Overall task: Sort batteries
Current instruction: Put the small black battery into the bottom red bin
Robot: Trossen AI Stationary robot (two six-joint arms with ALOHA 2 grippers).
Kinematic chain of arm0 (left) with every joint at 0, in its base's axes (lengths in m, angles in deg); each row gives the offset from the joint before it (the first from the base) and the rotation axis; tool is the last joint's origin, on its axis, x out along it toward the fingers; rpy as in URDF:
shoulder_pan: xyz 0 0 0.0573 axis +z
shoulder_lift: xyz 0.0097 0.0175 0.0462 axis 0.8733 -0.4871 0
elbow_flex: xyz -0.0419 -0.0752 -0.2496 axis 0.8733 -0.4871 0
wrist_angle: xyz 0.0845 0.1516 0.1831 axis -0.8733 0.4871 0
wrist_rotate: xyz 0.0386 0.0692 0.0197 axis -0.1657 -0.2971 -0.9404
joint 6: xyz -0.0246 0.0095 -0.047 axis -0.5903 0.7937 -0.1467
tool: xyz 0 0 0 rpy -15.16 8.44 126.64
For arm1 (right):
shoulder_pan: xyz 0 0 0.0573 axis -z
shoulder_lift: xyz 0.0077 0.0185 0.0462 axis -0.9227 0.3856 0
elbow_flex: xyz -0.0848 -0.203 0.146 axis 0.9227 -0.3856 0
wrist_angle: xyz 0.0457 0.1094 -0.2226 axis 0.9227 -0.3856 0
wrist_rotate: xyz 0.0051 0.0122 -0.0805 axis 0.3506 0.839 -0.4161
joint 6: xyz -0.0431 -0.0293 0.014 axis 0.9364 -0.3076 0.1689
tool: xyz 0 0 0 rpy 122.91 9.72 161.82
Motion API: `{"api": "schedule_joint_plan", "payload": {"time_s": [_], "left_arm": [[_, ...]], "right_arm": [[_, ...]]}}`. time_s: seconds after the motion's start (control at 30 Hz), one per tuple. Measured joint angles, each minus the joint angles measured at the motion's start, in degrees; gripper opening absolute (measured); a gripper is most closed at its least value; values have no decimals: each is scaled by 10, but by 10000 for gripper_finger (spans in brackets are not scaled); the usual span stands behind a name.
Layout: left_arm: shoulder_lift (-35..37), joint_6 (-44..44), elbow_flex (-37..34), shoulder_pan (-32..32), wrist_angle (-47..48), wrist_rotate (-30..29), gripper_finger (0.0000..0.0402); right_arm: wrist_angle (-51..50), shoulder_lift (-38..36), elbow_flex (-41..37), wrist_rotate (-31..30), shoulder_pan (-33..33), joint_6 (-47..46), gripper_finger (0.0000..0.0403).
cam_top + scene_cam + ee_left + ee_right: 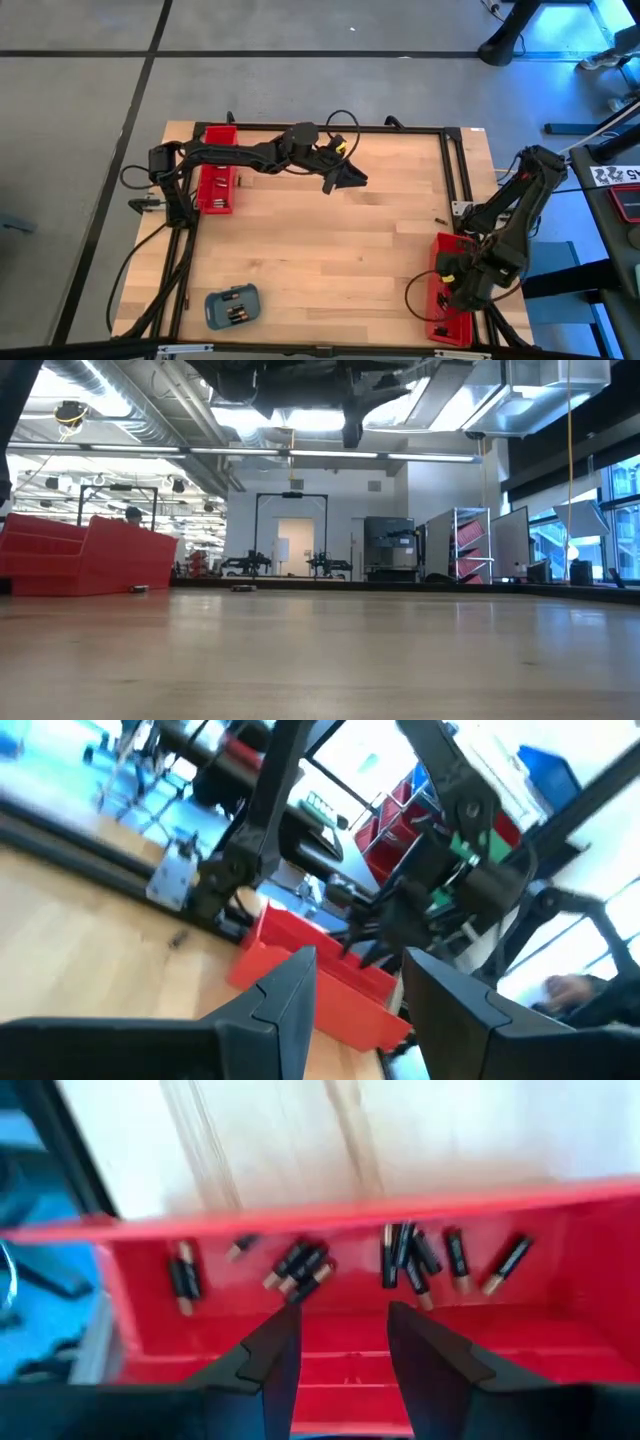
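Your right end effector (340, 1342) hangs over the red tray (600, 1260) at the counter's (330, 250) near right corner, fingers (272, 1355) parted with a clear gap and nothing between them. Just ahead of those fingertips, batteries (405, 1260) lie scattered on the tray floor: a tight bunch straight ahead, a crossed cluster (300, 1270) slightly to one side, a lone pair (182, 1275) farther off by the tray's end wall, and one more cell (510, 1265) out on the opposite side. All of them lie flat; none touches the fingers.

From above, you see that right end effector (452, 290) low over the same tray (440, 250), the arm folded back over the counter's right edge.

Your left end effector (358, 995) sits out over the middle of the far half of the counter, away from any tray. Its fingers (290, 990) stand apart with daylight between them, and it carries nothing. Past its tips you look across at the right arm bent over the red tray (300, 945). In the overhead view, the left end effector (343, 177) is well clear of the second red tray (216, 170), which sits behind it at the far left, a few batteries (214, 183) showing inside.

Down at the near left, far from both end effectors, a blue-grey tray (232, 305) holds several more batteries (234, 311). One small loose piece (438, 213) lies on the bare wood beyond the right tray; what it is, you cannot tell.
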Motion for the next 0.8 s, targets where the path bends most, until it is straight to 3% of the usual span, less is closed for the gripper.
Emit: {"api": "schedule_joint_plan", "payload": {"time_s": [0.07,0.17,0.27,0.33,0.47,0.53,0.67,0.8], "left_arm": [[2,36,12,-4,5,-3,141],[7,84,36,-12,60,-21,141],[13,149,79,-21,220,-80,141],[14,189,114,-27,339,-149,141],[14,195,172,-30,570,-280,140],[16,162,180,-22,656,-319,140],[11,91,172,27,807,-325,140],[7,90,116,108,823,-350,141]], "right_arm": [[-26,0,38,-44,0,-16,151],[-45,-1,76,-160,2,-54,152],[-39,-5,83,-293,22,-92,152],[-40,-7,82,-372,42,-115,152],[-36,-8,82,-488,100,-130,152],[-30,-8,82,-521,136,-130,152],[-11,-8,82,-535,202,-105,152],[23,-7,82,-521,254,-43,152]]}}
